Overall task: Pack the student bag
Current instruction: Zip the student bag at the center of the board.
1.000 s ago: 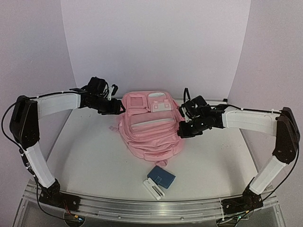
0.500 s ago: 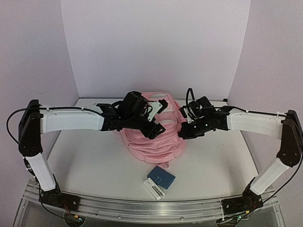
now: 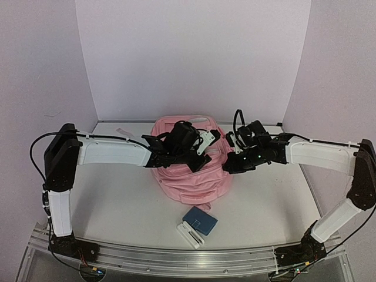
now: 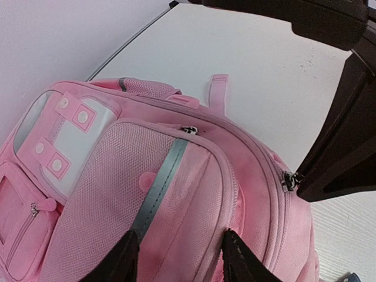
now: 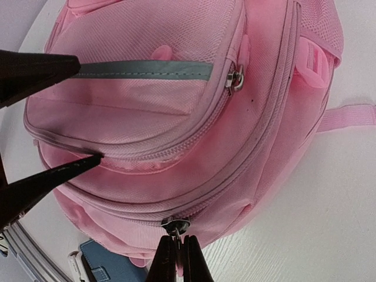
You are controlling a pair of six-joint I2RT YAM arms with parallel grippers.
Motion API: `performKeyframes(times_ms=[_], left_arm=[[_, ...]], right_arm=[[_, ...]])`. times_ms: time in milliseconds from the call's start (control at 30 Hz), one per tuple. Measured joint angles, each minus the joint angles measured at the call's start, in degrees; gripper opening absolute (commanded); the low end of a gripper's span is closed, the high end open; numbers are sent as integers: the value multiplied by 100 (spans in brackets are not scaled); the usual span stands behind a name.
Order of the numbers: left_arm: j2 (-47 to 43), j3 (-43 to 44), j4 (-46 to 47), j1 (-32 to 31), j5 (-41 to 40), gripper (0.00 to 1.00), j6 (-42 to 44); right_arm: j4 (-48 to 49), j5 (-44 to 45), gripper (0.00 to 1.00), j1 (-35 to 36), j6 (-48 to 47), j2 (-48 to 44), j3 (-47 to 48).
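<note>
Student bag: the student bag (image 3: 191, 176) lies flat on the tabletop (image 3: 111, 200) with its front pockets up. Its carry-handle end points to the arm bases and its bottom points to the back wall.
Long axis: it runs far to near. The main zip follows the bag's rim round its right flank.
Right hand: the right hand (image 5: 176, 254) sits at the bag's right flank, clenched on the zip pull (image 5: 176, 226), with the metal tab pinched between its closed fingertips.
Left hand: the left hand (image 4: 180, 258) is over the bag's front pocket, released and holding nothing. Its two tips stand apart, and the grey reflective strip (image 4: 157, 191) runs away from the gap between them. I cannot tell whether the tips press the fabric.
Nearer arm: the right arm already has the zip. The left arm reaches in from the bag's left side and ends over its middle.
Key relation: from the pull, the track leads along the rim toward both the handle end and the bottom. The teeth look closed on both sides, so I judge the compartment shut.
Next move calls for: dragging the pull along the rim's curve, not away from the bag, probably with the left hand bracing.
Risk: the soft bag may slide or bunch.
To pack: a blue case (image 3: 200, 219) and, just beside it, a white object (image 3: 190, 235) lie on the bag's near side, apart from it.
</note>
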Motion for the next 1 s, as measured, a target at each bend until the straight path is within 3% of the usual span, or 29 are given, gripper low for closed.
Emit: performKeyframes(times_ms=[67, 233, 300, 333, 433, 500, 767, 1000], left_arm=[[74, 44, 23, -70, -89, 34, 88], [211, 59, 100, -273, -309, 42, 254], [224, 59, 132, -298, -352, 40, 283], [224, 59, 153, -303, -362, 36, 295], [232, 59, 192, -304, -411, 7, 317], [234, 51, 195, -304, -467, 0, 366], [102, -556, 891, -340, -584, 0, 426], [-675, -1401, 1087, -359, -536, 0, 470]], right_arm=[[9, 2, 0, -5, 15, -7, -9], [30, 0, 0, -10, 88, -87, -43], [16, 2, 0, -12, 107, -120, -43], [12, 2, 0, -14, 110, -132, -43], [7, 3, 0, -15, 128, -144, -43], [8, 19, 0, -23, 152, -144, -43], [28, 22, 0, -128, 190, -144, -78], [63, -38, 0, -281, -127, -97, -68]])
